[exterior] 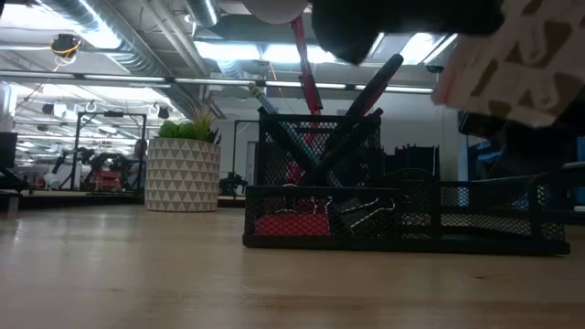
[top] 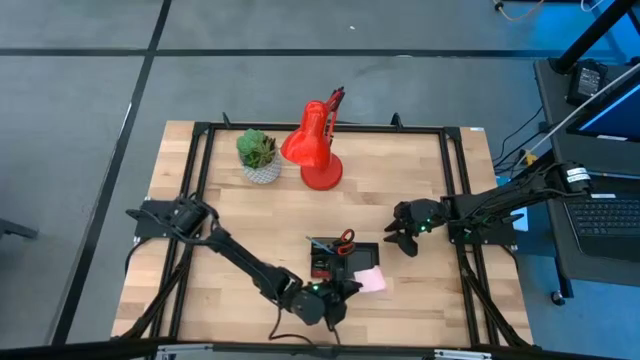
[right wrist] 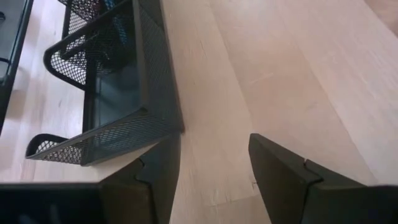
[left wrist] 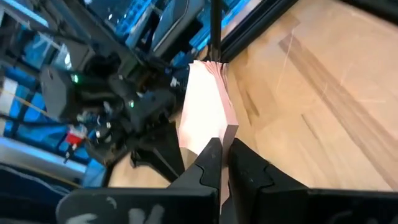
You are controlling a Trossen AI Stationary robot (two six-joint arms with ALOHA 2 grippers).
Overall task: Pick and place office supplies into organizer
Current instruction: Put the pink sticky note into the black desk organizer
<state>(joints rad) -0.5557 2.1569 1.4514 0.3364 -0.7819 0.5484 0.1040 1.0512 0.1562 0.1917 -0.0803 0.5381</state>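
**Sticky pad in the left jaws, poised beside the organizer**

The left gripper (left wrist: 221, 165) has its jaws pinched on the pink sticky-note pad (left wrist: 205, 115), holding it by one edge so the block of pale pink sheets stands out beyond the dark fingers. In the high view this gripper (top: 335, 300) sits at the near edge of the light wooden worktop (top: 230, 220), and the pad (top: 371, 281) shows just at the near right corner of the low black mesh organizer (top: 345, 262). The low view shows the pad (exterior: 516, 68) lifted above the tray's height, off to one side of the organizer (exterior: 402, 215).

The organizer already carries red-handled scissors (top: 344, 238), dark pens (exterior: 366, 100) standing in its tall cup, and small black binder clips (exterior: 361, 212) in a front compartment.

The right gripper (top: 405, 236) waits just right of the tray with its jaws spread and nothing between them; its wrist view looks past them at the organizer's mesh wall (right wrist: 112, 134).

The step in hand looks like the carry and placement of the pad, probably among the last items. The next move calls for bringing the pad over a free low compartment, tipping it flat enough to clear the mesh walls, then lowering before the jaws release. A snag on the rim is the likely risk.

A red desk lamp (top: 315, 150) and a small green potted plant (top: 259, 155) stand at the far side, close together.
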